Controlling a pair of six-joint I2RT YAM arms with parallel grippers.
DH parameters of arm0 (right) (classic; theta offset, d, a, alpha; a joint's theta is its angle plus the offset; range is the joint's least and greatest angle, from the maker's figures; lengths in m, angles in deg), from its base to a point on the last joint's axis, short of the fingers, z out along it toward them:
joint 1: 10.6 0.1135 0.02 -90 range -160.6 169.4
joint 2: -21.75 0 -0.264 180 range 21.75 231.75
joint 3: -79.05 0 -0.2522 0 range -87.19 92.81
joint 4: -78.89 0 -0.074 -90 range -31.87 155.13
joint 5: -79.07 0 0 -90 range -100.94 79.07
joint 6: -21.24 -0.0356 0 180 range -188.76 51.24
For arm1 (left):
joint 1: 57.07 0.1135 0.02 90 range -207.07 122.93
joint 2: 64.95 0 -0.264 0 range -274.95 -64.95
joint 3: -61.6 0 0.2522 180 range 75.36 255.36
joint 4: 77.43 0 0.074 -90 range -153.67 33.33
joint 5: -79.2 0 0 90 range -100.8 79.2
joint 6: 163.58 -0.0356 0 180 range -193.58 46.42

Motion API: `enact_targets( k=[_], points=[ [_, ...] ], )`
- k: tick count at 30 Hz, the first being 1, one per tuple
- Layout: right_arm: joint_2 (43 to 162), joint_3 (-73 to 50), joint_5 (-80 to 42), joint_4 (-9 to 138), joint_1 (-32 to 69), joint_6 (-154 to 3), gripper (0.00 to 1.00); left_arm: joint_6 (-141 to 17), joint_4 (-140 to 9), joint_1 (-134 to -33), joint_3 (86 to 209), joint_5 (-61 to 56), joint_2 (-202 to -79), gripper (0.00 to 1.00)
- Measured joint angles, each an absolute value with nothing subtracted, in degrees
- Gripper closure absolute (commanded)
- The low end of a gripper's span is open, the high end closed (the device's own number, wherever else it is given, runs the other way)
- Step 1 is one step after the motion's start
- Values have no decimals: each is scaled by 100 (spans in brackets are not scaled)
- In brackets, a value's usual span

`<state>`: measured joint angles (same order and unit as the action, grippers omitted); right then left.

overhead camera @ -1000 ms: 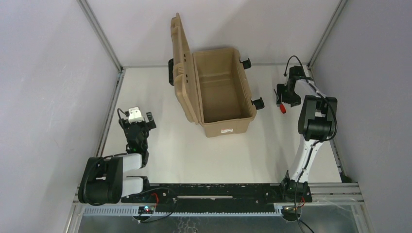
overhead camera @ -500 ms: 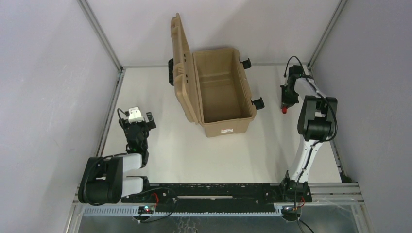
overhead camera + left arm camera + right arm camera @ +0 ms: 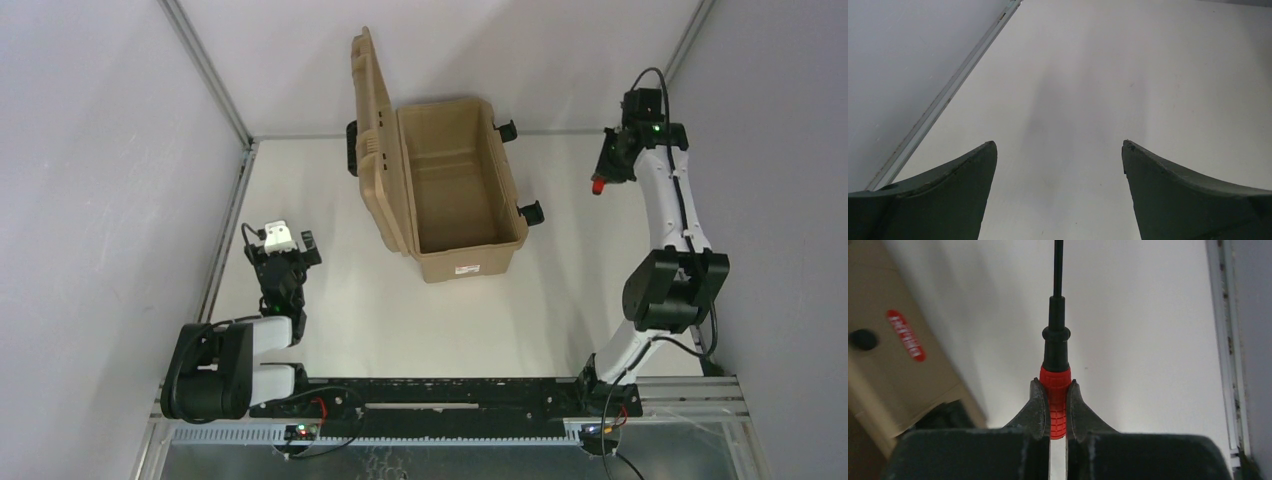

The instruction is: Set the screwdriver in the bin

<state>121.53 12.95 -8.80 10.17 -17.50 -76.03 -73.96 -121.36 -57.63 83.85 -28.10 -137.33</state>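
The screwdriver [image 3: 1054, 400] has a red ribbed handle, a black collar and a thin dark shaft pointing away from the right wrist camera. My right gripper [image 3: 1054, 382] is shut on the red handle. In the top view that gripper [image 3: 607, 168] hangs raised at the far right, the screwdriver's [image 3: 597, 185] red end showing below it, to the right of the bin. The bin [image 3: 470, 262], a tan case, stands open at the table's middle back with its lid [image 3: 372, 130] upright on the left. My left gripper [image 3: 1059, 145] is open over bare table, near the left [image 3: 285, 255].
The bin's black latches [image 3: 530, 212] stick out of its right side, facing my right gripper. A metal rail [image 3: 1228, 340] and grey wall run close along the right. Another rail [image 3: 943, 100] and wall border the left side.
The right gripper closed on the screwdriver where it lay on the table, then rose with it toward the far right corner as the arm stretched out. The left arm has not moved.
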Motion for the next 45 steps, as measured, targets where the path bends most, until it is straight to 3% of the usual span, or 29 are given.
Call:
enact_targets(
  k=[11, 16, 21, 25, 31, 38, 45],
  points=[
    [12175, 2613, -1228, 656, 744, -8057, 96, -7396, -12136, -5763, 8385, -2810, -13733, 0],
    [12768, 3010, -1186, 1043, 1721, -8400, 96, -7396, -12136, -5763, 8385, -2810, -13733, 0],
    [13891, 3076, -806, 1371, 1979, -8818, 91, -7396, -12136, -5763, 8385, -2810, -13733, 0],
    [14925, 3146, -537, 1438, 2005, -8997, 83, -7396, -12136, -5763, 8385, -2810, -13733, 0],
    [15854, 3161, -489, 1412, 2029, -9216, 50, -7396, -12136, -5763, 8385, -2810, -13733, 0],
    [15764, 3690, -469, 1307, 2108, -9084, 27, -7396, -12136, -5763, 8385, -2810, -13733, 0],
    [14547, 3813, -113, 1176, 2145, -8601, 15, -7396, -12136, -5763, 8385, -2810, -13733, 0]
  ],
)
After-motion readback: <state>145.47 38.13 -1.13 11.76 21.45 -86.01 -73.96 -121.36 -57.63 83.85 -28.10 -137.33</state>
